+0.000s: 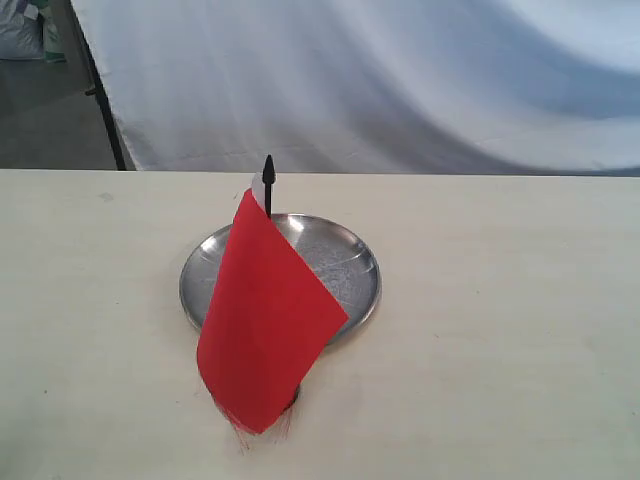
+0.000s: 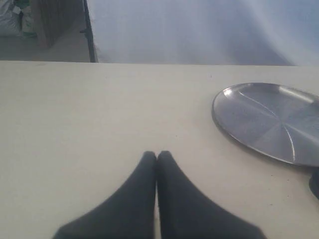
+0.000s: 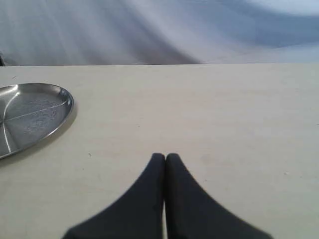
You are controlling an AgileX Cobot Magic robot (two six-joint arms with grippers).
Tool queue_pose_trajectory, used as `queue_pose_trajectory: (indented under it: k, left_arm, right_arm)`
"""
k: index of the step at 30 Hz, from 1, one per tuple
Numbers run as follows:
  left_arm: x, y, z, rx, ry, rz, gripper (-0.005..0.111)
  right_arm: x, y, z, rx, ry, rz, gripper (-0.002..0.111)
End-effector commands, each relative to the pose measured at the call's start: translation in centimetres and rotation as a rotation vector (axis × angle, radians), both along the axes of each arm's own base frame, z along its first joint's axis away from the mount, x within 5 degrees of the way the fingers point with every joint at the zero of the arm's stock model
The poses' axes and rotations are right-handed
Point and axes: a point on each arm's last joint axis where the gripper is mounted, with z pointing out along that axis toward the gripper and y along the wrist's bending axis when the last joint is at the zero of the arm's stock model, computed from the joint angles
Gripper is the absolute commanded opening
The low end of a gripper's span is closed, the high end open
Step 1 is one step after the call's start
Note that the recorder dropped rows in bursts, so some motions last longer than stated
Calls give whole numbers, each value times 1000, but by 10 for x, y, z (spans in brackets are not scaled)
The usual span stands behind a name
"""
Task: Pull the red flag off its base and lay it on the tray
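Bright red cloth flag (image 1: 268, 320) stands upright at lower centre, its thin black stick vertical, pointed tip up, small black base (image 1: 294, 398) mostly hidden beneath. Round silver metal tray (image 1: 350, 262) lies just behind. Left gripper (image 2: 157, 155) and right gripper (image 3: 165, 157) are both pinched closed, empty.

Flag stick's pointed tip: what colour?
Black pointed tip above the red cloth flag; clearest in exterior view.

Left gripper (image 2: 157, 155): two dark fingers pressed together, tips meeting, low over the pale table (image 2: 75, 114). Tray (image 2: 239, 107) lies flat on the table, well apart from the gripper, partly cut off. Dark shape (image 2: 315, 183) just beside the tray's rim, unidentifiable. White cloth (image 2: 199, 30) hangs beyond the tray.
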Motion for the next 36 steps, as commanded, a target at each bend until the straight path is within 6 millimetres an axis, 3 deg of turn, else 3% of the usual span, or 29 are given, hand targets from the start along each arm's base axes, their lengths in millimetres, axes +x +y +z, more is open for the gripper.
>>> queue_pose_trajectory:
  k: [1,26,28,36]
  left_arm:
    - [0,0,0,-4,-5,1,0]
    - [1,0,2,1,-38,1,0]
    - [1,0,6,4,-78,2,0]
    - [-1,1,47,4,-532,14,0]
  right_arm:
    - [0,0,0,2,-7,1,0]
    - [0,0,0,0,-7,1,0]
    - [0,0,0,0,-7,1,0]
    - [0,0,0,16,-4,-3,0]
